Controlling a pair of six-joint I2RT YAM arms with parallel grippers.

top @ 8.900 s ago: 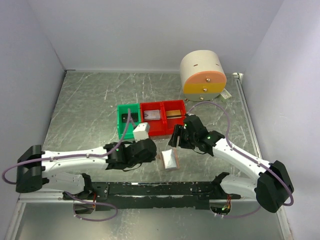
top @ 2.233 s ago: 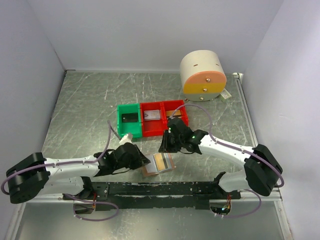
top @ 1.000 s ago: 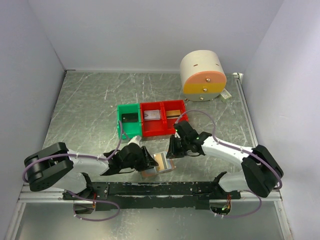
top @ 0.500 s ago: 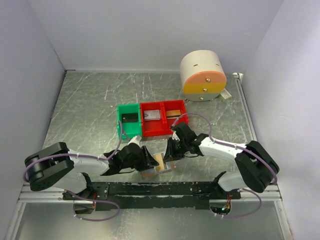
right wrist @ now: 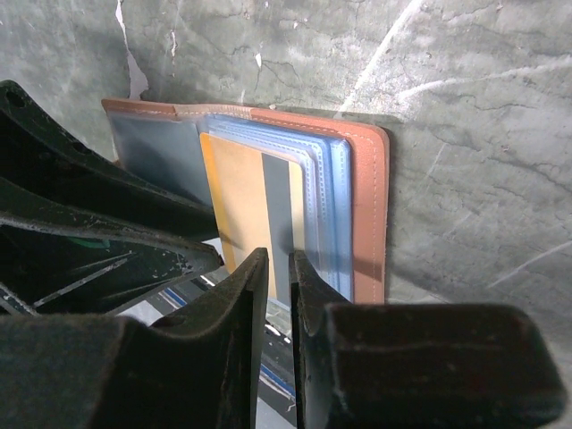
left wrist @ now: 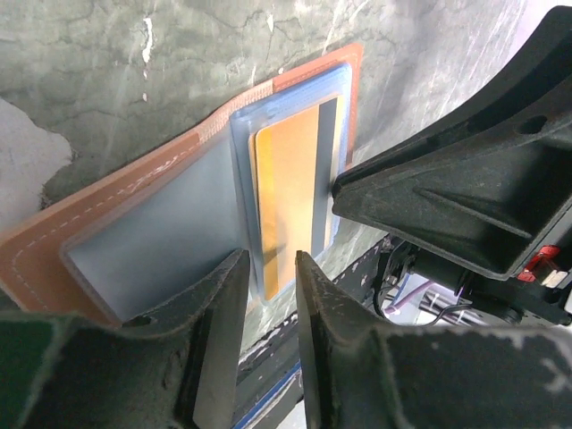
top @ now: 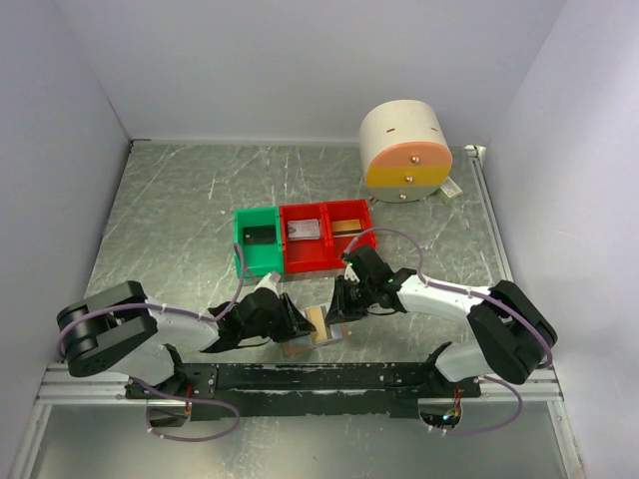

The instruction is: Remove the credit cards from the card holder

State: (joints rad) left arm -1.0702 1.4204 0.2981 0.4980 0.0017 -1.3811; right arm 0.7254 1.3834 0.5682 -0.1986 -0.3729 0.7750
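Observation:
The card holder (top: 300,347) lies open near the table's front edge, tan leather with a blue-grey lining. It also shows in the left wrist view (left wrist: 54,259) and the right wrist view (right wrist: 368,206). A gold card with a grey stripe (top: 319,321) (left wrist: 286,179) (right wrist: 237,192) sits in its clear pocket. My left gripper (top: 296,321) (left wrist: 271,261) comes in from the left, its jaws almost shut over the lining and the card's end. My right gripper (top: 337,307) (right wrist: 278,257) comes in from the right, its jaws shut to a thin slit over the card's grey stripe. Neither pinches the card.
A green bin (top: 241,261) holds a dark card (top: 258,236). The red bin (top: 321,261) beside it holds a silver card (top: 305,229) and a gold-brown card (top: 348,226). A cream cylinder with an orange band (top: 404,150) stands at the back right. A black rail (top: 319,377) runs just in front of the card holder.
Both grippers have closed in on the card holder from either side. In the last half second they have barely moved. The card holder has slid slightly towards the front edge.

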